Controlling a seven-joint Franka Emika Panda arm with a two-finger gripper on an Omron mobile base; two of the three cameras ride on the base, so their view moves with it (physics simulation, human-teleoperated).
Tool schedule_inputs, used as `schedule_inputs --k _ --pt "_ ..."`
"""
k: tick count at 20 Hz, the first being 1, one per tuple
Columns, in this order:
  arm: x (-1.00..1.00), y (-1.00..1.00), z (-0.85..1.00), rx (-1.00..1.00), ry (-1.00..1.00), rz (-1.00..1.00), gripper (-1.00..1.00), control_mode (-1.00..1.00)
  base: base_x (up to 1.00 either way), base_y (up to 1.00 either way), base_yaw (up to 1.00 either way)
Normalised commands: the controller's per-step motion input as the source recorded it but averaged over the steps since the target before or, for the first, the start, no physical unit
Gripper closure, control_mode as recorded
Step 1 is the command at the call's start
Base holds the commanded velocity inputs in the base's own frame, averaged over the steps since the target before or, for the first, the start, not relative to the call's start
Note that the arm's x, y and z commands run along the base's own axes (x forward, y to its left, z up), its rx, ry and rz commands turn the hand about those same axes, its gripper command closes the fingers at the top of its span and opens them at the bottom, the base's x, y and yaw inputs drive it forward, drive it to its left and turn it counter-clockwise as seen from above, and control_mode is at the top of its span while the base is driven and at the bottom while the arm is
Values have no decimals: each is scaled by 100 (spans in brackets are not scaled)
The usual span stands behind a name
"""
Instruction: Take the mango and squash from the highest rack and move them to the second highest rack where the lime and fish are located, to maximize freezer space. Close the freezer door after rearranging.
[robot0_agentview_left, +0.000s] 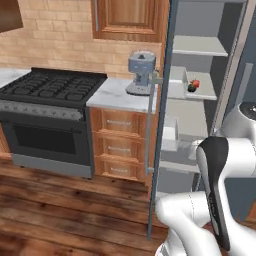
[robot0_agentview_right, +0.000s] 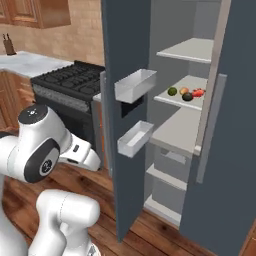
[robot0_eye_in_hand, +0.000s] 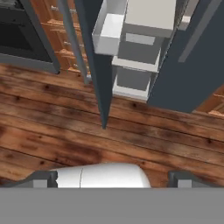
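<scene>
All four items already sit together on one shelf in the upper right of the right base view: mango (robot0_agentview_right: 184, 91), squash (robot0_agentview_right: 187, 97), lime (robot0_agentview_right: 172, 91) and fish (robot0_agentview_right: 198, 93), so I'd say the rearranging is done and only closing is left. The freezer door (robot0_agentview_right: 125, 115) stands wide open mid-frame, so next up is swinging the arm round to push it shut against the freezer (robot0_agentview_right: 235, 150). The gripper's fingers are apart, and there's no readable writing anywhere.

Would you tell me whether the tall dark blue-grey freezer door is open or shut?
Open: the freezer door stands swung outward, exposing the shelves.
</scene>
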Motion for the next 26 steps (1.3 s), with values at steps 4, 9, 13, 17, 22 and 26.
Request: schedule_inputs --k 4,9,13,17,22,26 --pt "0 0 0 0 0 0 -100 100 10 70 -25" --pt "0 0 0 0 0 0 -100 100 50 84 -30" --pt "0 0 0 0 0 0 -100 100 70 46 -20" --pt "0 0 0 0 0 0 -100 100 78 13 -4" --pt "0 0 0 0 0 0 -100 100 70 14 -2" --pt "36 26 -1 -6 0 0 -100 -100 0 0 0"
